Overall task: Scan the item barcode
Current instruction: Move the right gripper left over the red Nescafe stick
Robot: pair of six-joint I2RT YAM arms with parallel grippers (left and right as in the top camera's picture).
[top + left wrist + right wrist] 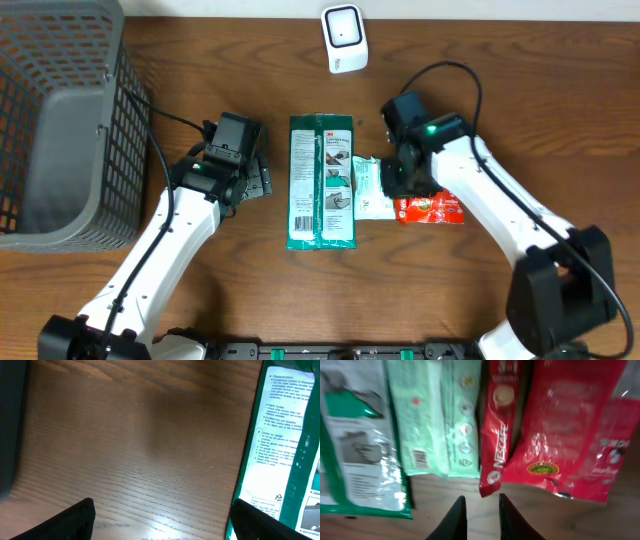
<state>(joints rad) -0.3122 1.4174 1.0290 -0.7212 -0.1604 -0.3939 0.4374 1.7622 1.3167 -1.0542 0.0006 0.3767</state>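
Nothing is scanned yet: every packet lies flat on the tabletop (250, 60), well apart from the scanner (343, 38) at its far side. Your right gripper (481, 502), barely open and empty, hovers just off the end of the red coffee stick (496, 435), which lies between the mint packet (427, 415) and the red bag (570, 425). Your left gripper (162, 512) stands wide open and empty beside the big green pack (322, 180). Left to do: grasp an item, lift it, and show its barcode to the scanner.
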